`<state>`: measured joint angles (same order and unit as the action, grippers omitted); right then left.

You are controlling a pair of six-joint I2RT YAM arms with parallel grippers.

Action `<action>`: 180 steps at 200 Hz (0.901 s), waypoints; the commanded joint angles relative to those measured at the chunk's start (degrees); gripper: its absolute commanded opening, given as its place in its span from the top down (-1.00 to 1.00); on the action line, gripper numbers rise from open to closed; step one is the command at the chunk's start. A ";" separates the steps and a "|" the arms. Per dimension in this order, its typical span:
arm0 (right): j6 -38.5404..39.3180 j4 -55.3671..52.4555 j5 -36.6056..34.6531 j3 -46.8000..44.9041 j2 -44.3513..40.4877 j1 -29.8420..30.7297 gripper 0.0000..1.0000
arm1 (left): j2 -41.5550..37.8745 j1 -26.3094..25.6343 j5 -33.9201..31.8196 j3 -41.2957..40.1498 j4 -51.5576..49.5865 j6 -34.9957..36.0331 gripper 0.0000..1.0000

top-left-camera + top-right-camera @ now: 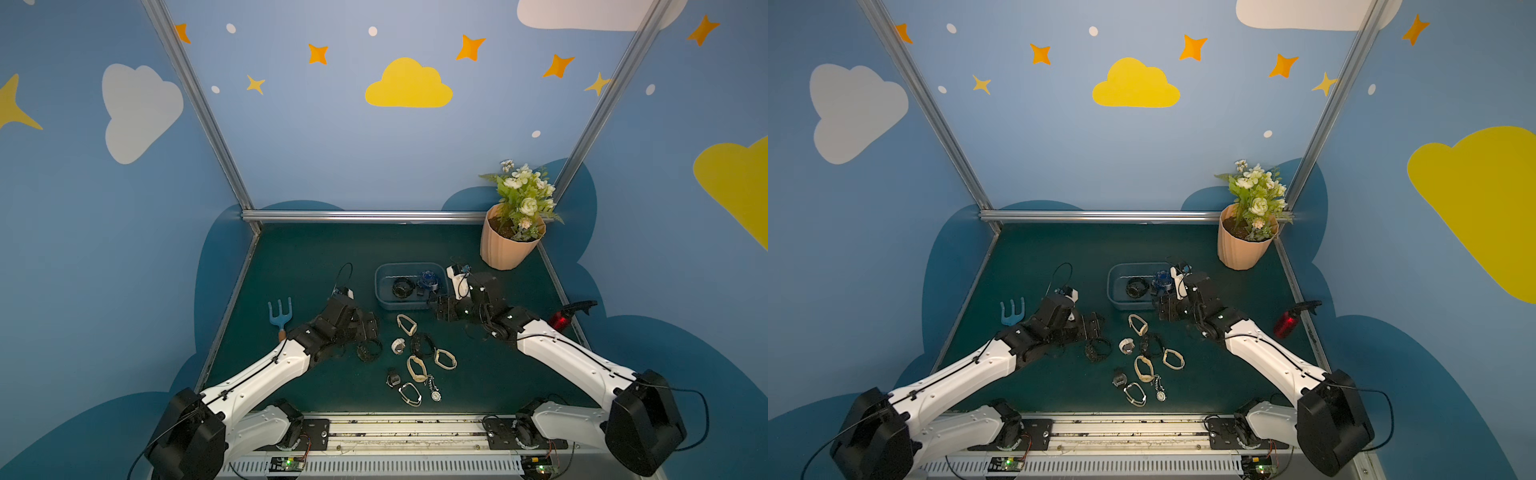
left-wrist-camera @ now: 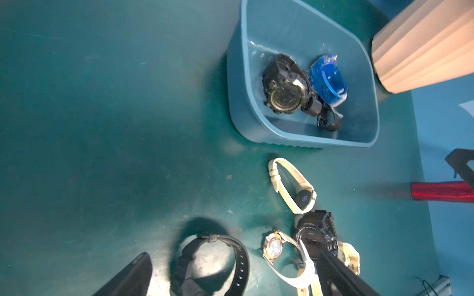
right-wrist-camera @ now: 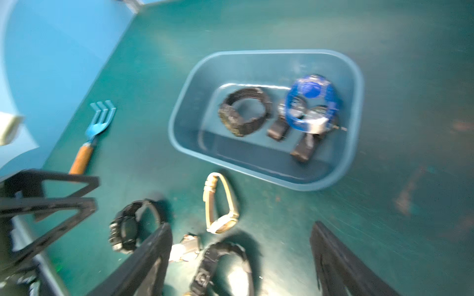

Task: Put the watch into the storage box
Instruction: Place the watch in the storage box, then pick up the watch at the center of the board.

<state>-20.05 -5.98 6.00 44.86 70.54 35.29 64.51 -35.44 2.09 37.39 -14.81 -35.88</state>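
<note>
Two wide, empty sets: the black watch (image 2: 213, 238) lies between my left fingers (image 2: 128, 276), nearside of the storage box (image 2: 237, 102); right fingers (image 3: 338, 266) farther off.

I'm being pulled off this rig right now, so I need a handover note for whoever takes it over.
Left claw: open, by a black-banded watch on the table, not gripping it.
Right claw: open, empty, at the box's near corner.
Done: a chunky black watch, a blue watch and a smaller dark watch are in the box.
Left: the loose watches on the table, in front of the box.
</note>
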 commanded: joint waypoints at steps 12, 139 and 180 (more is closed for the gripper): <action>2.18 3.62 2.84 -0.59 -0.25 2.35 -0.71 | 1.08 -4.18 -5.21 4.37 -8.01 -1.32 -0.90; 3.57 1.85 -0.53 -1.26 -0.99 4.35 -0.71 | 14.61 -12.80 -8.34 11.22 -12.56 -9.53 0.03; 4.24 2.13 -1.91 -1.93 -1.29 4.37 -0.70 | 20.79 -12.81 -8.16 13.64 -13.09 -9.00 0.04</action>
<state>-16.64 -3.46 5.58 43.57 70.19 39.31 82.08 -48.18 -5.58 49.23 -26.06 -44.97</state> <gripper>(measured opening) 0.853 0.481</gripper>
